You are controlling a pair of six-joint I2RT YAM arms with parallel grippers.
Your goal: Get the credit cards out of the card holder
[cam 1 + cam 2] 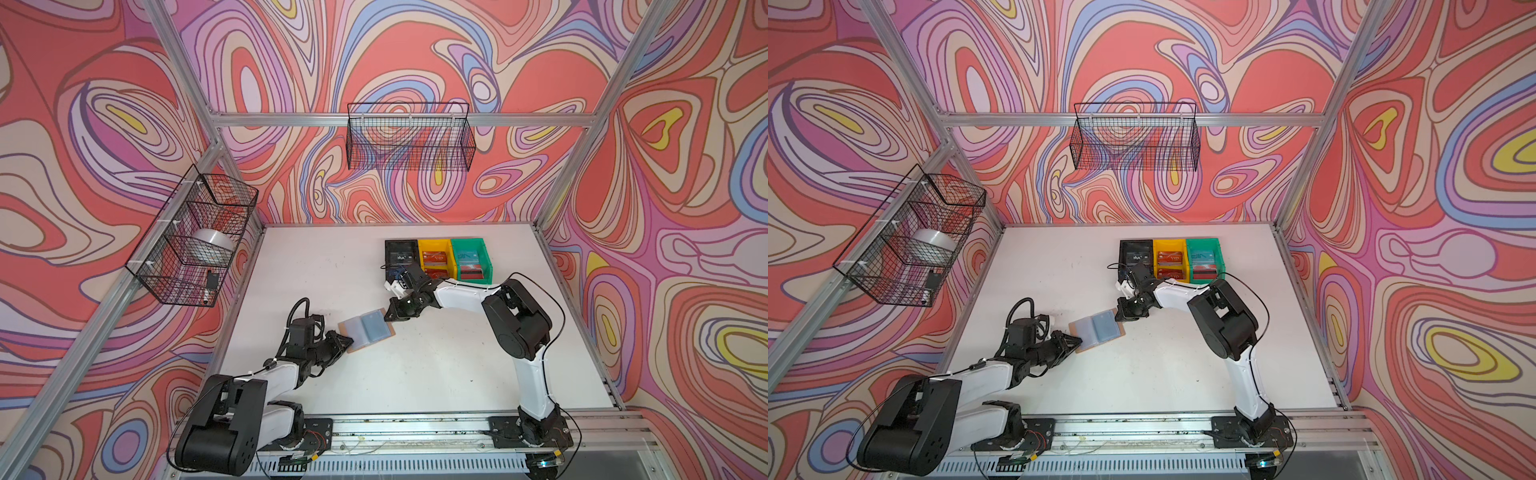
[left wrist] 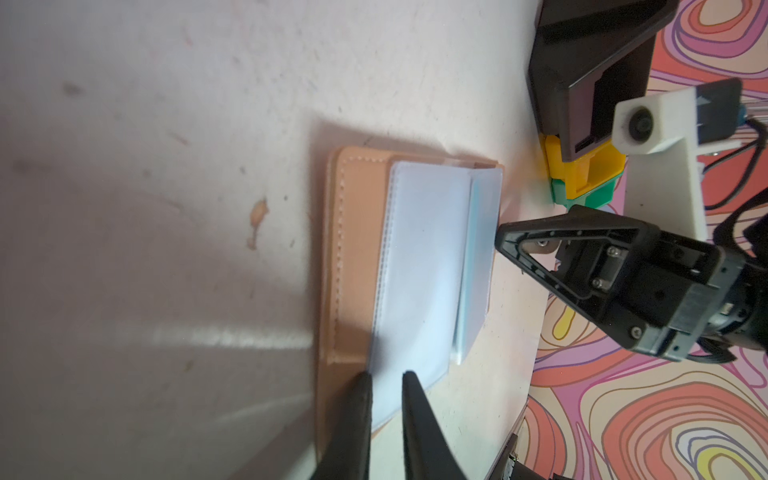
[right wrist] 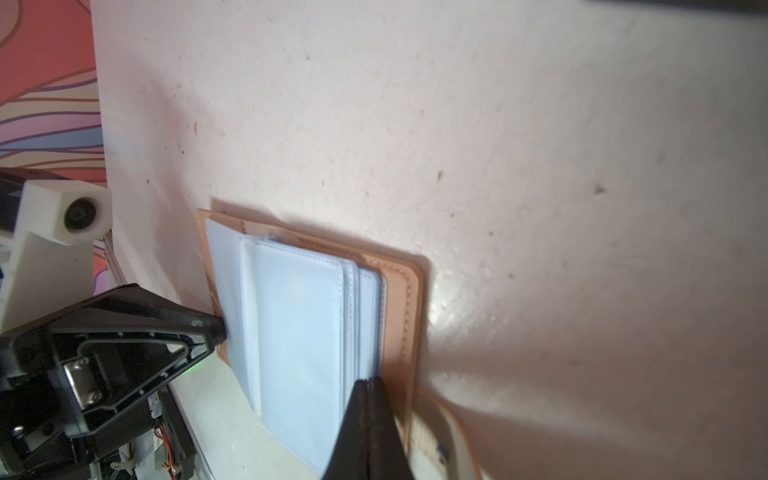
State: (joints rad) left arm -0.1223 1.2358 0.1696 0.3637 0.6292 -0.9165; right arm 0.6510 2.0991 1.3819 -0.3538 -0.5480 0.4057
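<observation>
A tan-peach leather-look card holder (image 1: 368, 328) (image 1: 1098, 328) lay open and flat on the white desk (image 1: 415, 374), its clear bluish plastic sleeves (image 2: 415, 270) fanned upward across both covers. The sleeves looked pale and cloudy, and whether any credit card sat inside them could not be told.

The left hand (image 1: 348, 341) (image 2: 386, 376) reached the holder's corner nearest the robot's left side. Its black fingers (image 2: 409, 386) stood a narrow gap apart, one over the tan cover and the other over the outermost sleeve. The sleeve's edge showed in the gap, but no grip on it could be confirmed.

The right hand (image 1: 388, 316) (image 3: 368, 380) met the opposite edge of the holder, on the side away from the left hand. Its fingers were pressed fully together, and the tip touched the rim of the sleeve stack just beside the stitched cover border (image 3: 405, 316). Whether a sleeve was pinched between them could not be told.

Beyond the holder, toward the back wall, stood a row of three small plastic bins touching one another: a black bin (image 1: 401, 242), a yellow bin (image 1: 434, 242) and a green bin (image 1: 488, 266), each with cards lying inside.
</observation>
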